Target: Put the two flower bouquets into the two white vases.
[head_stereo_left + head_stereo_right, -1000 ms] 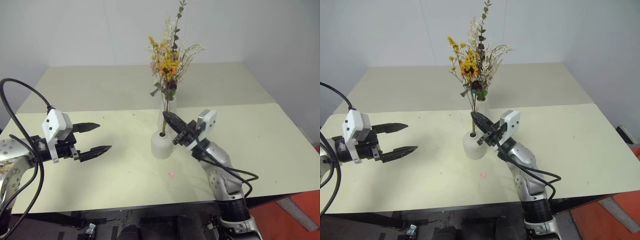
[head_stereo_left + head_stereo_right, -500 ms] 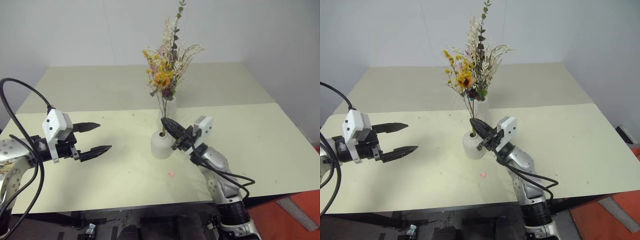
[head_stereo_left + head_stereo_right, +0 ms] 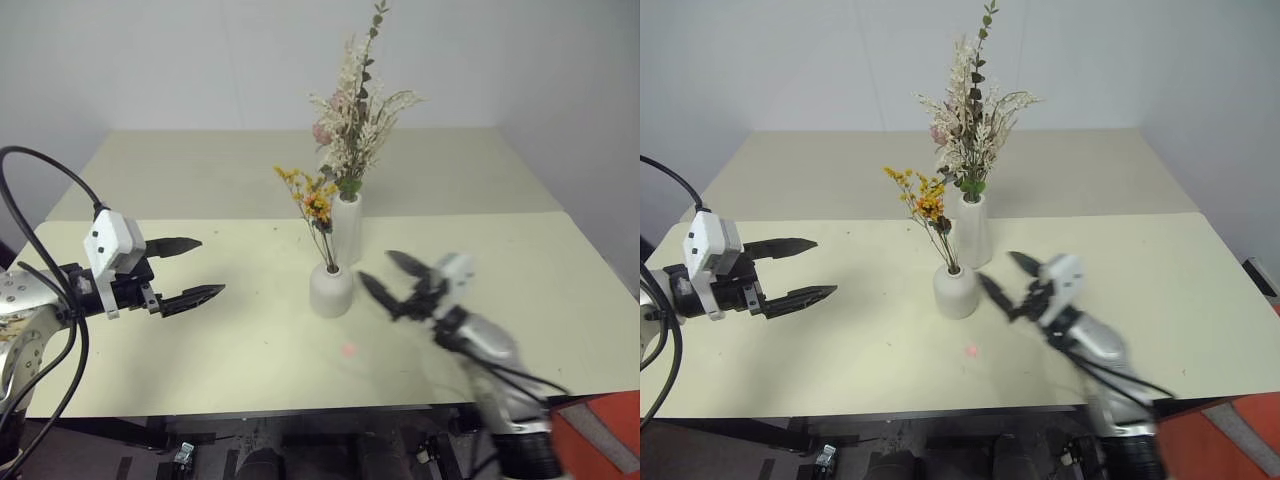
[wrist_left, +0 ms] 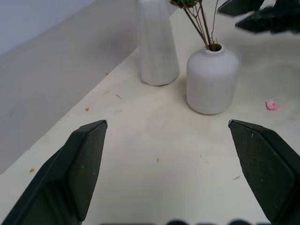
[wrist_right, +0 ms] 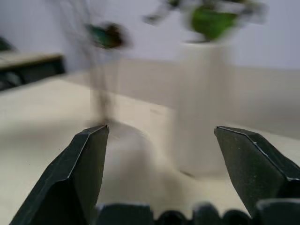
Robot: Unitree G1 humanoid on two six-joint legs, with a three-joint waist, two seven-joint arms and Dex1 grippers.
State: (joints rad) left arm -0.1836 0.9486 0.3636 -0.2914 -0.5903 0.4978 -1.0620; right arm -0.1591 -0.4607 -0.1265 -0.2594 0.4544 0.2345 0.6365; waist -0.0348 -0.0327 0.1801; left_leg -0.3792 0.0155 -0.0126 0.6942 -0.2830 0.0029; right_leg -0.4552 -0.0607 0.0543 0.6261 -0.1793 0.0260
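The yellow sprig [image 3: 312, 203] is seen standing in the short vase [image 3: 331, 290], its thin stem entering the small top hole and its head tilted toward the robot's left. Just behind the short vase, the tall vase [image 3: 346, 228] is placed, and the big bunch [image 3: 358, 118] of cream and pale-pink flowers with green sprigs is held upright in it, rising well above the sprig. Both vases are set near the middle of the pale counter [image 3: 230, 345], close together; whether they touch cannot be told. A small pink speck [image 3: 348, 350] is seen on the counter in front of the short vase. The right gripper [image 3: 392, 281] is found just to the right of the short vase, apart from it, with its jaws spread wide and nothing between them; in the right wrist view both vases are seen ahead between the two fingers [image 5: 82, 178]. The left gripper [image 3: 188, 268] is held well to the left of the vases above the counter, its jaws likewise wide open and empty, pointed toward the vases, which are seen beyond its fingers [image 4: 77, 168] in the left wrist view
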